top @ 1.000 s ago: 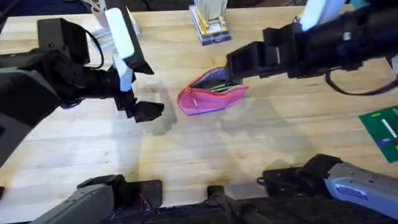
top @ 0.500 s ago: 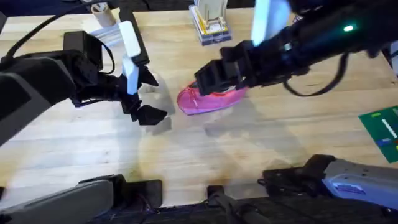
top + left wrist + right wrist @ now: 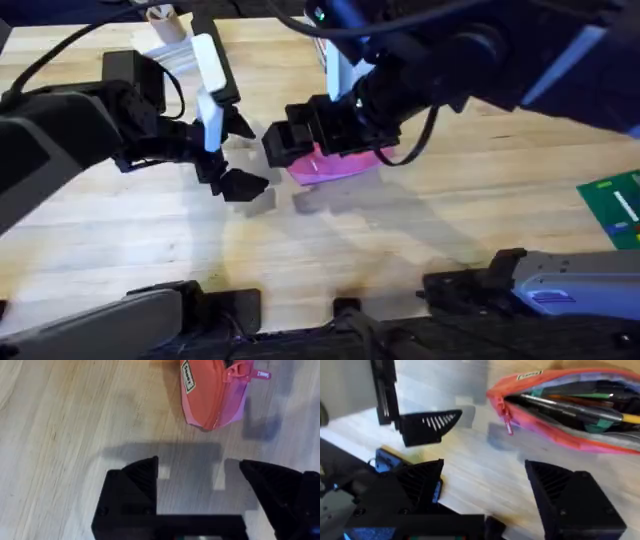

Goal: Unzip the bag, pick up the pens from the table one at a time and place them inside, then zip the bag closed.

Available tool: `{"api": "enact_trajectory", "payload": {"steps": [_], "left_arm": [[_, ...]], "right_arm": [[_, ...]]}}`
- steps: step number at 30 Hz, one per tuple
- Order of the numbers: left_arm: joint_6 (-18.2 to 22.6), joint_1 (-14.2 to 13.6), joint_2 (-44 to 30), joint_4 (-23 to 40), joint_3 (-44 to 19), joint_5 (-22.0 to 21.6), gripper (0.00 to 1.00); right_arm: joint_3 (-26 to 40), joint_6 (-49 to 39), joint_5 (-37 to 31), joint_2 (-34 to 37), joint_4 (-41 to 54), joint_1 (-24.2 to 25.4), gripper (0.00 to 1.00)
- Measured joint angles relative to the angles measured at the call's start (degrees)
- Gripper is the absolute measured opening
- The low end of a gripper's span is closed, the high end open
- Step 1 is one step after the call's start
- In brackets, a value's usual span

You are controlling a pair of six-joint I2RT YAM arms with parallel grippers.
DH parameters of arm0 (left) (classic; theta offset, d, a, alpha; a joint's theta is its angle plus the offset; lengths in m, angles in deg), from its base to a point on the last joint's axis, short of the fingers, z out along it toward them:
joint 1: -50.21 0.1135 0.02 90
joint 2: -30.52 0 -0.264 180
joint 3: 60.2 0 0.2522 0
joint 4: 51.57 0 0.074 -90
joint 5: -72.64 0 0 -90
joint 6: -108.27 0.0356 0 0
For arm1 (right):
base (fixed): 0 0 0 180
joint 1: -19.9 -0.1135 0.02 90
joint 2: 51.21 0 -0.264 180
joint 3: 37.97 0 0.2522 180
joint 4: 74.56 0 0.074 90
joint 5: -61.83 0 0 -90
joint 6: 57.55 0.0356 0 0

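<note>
Pink bag point(image 3: 335, 163) lies unzipped near the middle of the table point(image 3: 400, 250), pens point(image 3: 570, 407) inside.

Right gripper point(image 3: 300, 140) hovers over its zipper-pull end, jaws wide and empty (left gripper point(image 3: 235, 155) likewise agape, just beside).

Setting: robotics lab or workshop. Evidence: butcher-block table point(image 3: 420, 240); two robot arms mounted at 6 o'clock; green circuit board point(image 3: 615, 208) at 3 o'clock; boxed supplies point(image 3: 338, 40) at 12 o'clock.
</note>
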Motion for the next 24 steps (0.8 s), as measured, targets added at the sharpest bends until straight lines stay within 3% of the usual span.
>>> {"api": "enact_trajectory", "payload": {"steps": [14,24], "left_arm": [[0.0,0.0,-0.02,0.0,0.0,-0.02,0.993],[0.0,0.0,-0.01,0.0,0.0,-0.01,0.992]], "right_arm": [[-5.32,7.1,-1.19,0.62,-8.54,-0.04,0.996],[-9.65,8.29,-1.33,0.43,-9.28,-0.47,0.994]]}}
